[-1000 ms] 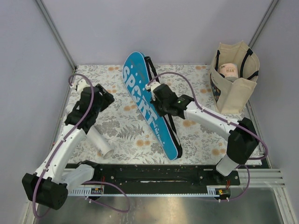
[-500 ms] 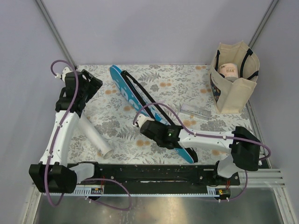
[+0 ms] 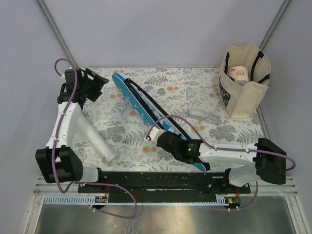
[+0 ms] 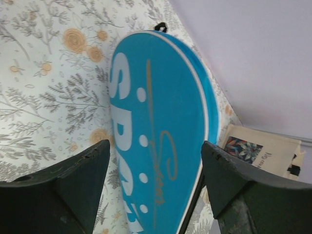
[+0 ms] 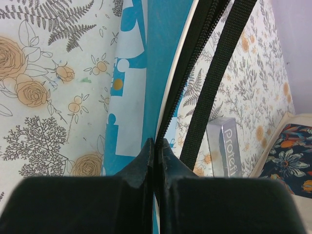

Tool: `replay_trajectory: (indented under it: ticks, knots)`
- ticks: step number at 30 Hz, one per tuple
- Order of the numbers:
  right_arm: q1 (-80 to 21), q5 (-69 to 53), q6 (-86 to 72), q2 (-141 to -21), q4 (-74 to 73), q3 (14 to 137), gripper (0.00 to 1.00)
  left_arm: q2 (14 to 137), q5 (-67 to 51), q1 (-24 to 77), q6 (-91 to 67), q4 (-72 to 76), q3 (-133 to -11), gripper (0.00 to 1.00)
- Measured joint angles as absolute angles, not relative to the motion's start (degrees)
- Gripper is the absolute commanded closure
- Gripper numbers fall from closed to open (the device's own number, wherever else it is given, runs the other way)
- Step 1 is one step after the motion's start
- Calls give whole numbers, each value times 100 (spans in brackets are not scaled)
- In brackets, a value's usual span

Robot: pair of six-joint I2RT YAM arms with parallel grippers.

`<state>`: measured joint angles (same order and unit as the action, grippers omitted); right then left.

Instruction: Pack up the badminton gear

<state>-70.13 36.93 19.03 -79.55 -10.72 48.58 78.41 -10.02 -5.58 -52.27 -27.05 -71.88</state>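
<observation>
Blue cover (image 3: pixel 130 97) nearer, midsection behind right pincer (image 3: pixel 165 140)

The top camera looks down from behind on the whole worktop (image 3: pixel 195 92), while both wrist cameras look closely along the blue cover (image 4: pixel 161 122), which all views share.

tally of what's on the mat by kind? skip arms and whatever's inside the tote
blue racket cover: 1
white tube: 1
clear plastic box: 1
beige tote: 1
total: 4
</observation>
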Motion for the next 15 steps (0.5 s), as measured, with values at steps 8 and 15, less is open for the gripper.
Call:
replay_trajectory:
  ticks: [8, 15]
  knots:
    - [-7085, 3520, 2298, -7671, -648, 4442, 100, 8136, -1533, -554, -5395, -2423, -7424, 23]
    - [-7098, 3297, 2512, -7446, -368, 4139, 100, 8689, -1920, -554, -5430, -2290, -7559, 28]
